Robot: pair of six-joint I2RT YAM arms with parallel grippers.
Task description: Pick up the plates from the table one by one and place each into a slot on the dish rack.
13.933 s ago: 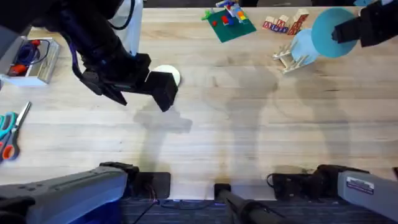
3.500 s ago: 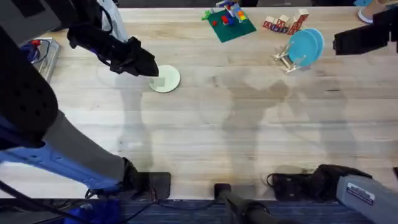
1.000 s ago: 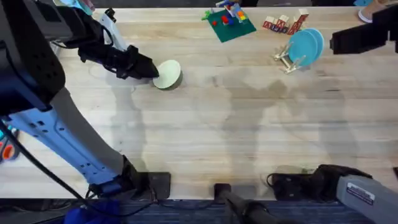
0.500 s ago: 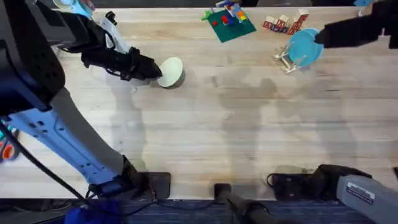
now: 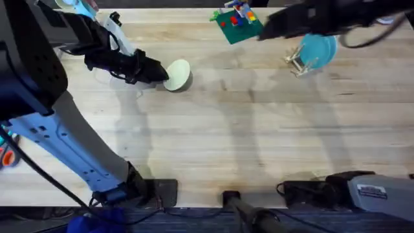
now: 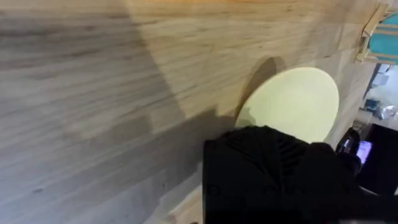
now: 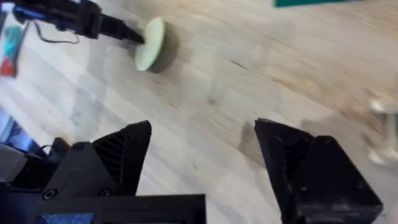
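Note:
The pale cream plate (image 5: 177, 74) is tilted up on its edge at the far left of the table (image 5: 213, 142). My left gripper (image 5: 160, 72) is shut on its rim. In the left wrist view the cream plate (image 6: 291, 102) sticks out beyond my black fingers (image 6: 273, 168). A teal-blue plate (image 5: 318, 48) stands upright in the dish rack (image 5: 296, 63) at the far right. My right gripper (image 7: 205, 155) is open with nothing in it. It hangs above the table's far side, left of the rack, and the right wrist view looks toward the cream plate (image 7: 149, 42).
A green baseplate with bricks (image 5: 238, 23) lies at the far edge, and coloured blocks (image 5: 292, 24) sit behind the rack. Scissors (image 5: 5, 147) lie at the left edge. The right arm (image 5: 323, 14) stretches across the far side.
The right arm has swung left across the far side, away from the rack where the teal-blue plate now stands. The left gripper has closed on the cream plate and tipped it up.

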